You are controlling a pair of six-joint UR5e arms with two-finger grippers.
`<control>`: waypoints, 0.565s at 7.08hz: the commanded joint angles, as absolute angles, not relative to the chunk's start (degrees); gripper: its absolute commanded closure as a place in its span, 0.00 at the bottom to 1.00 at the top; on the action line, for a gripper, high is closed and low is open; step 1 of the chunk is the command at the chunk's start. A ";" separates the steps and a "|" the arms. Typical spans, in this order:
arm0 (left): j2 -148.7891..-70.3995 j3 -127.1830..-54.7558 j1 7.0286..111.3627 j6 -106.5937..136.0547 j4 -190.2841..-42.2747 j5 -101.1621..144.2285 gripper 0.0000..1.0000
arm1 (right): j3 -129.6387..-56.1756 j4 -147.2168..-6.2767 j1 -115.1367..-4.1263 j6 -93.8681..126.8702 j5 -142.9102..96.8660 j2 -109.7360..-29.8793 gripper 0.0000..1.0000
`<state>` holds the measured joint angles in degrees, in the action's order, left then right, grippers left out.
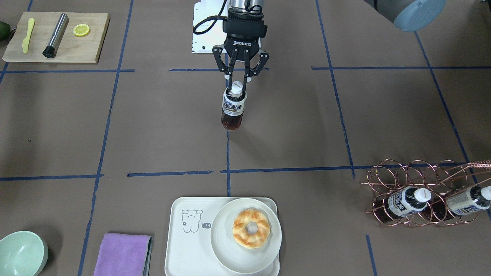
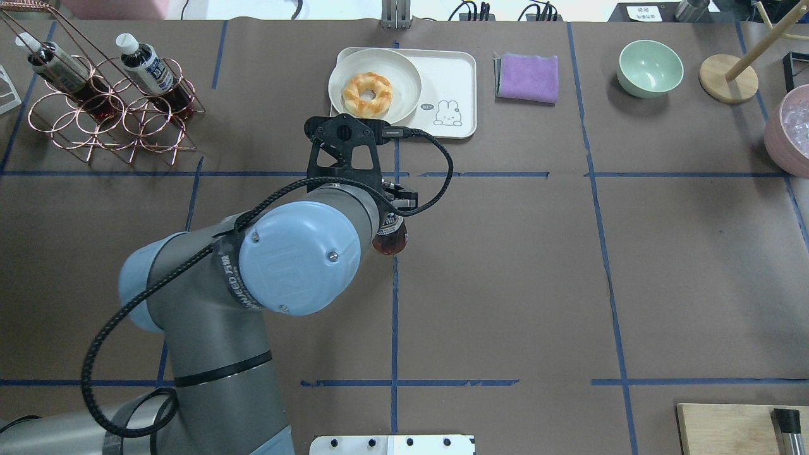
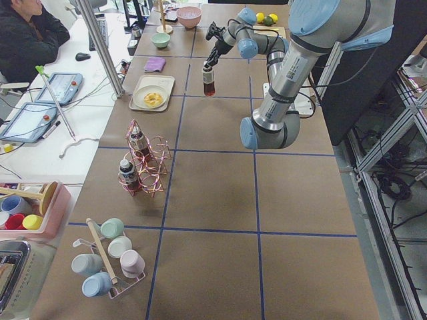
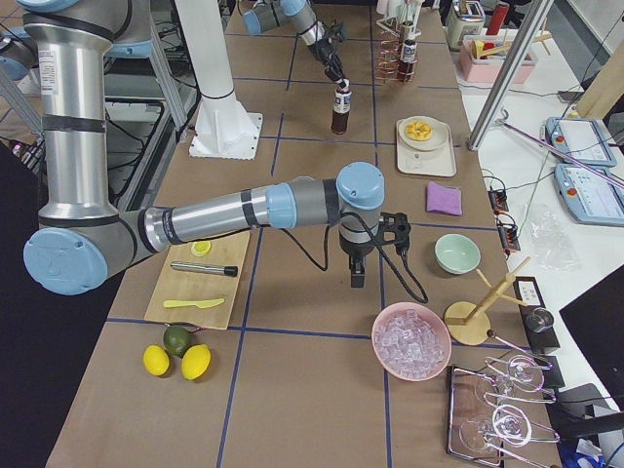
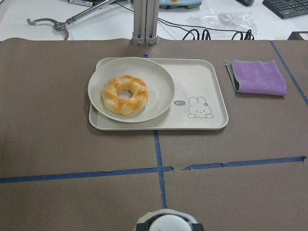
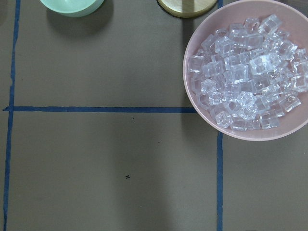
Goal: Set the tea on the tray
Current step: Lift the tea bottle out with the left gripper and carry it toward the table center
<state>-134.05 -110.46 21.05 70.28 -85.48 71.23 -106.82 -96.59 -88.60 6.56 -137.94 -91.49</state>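
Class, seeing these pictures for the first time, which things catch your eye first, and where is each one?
The left gripper at mid-table grips a tea bottle by its neck. Beyond it, at the table's far edge, the cream tray carries a plate with a doughnut. Two more bottles rest in a copper wire rack on the robot's left.

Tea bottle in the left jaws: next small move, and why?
Probably carry it forward and slightly to the robot's right. The left gripper has its jaws shut on the neck of the small clear plastic bottle of dark tea, well short of the cream-white rounded-rectangle tray. The round white plate covers the tray's left side, so only its rabbit-drawing side is bare.
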 commanded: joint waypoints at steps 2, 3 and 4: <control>-135.53 -105.82 20.65 70.49 -87.01 70.40 1.00 | -106.96 -96.59 -88.59 6.59 -138.34 -91.49 0.00; -135.53 -105.91 20.65 70.31 -87.01 70.40 1.00 | -107.05 -96.59 -88.59 6.59 -139.04 -91.49 0.00; -135.53 -106.00 20.65 70.40 -87.01 70.40 0.93 | -107.14 -96.59 -88.68 6.59 -139.56 -91.49 0.00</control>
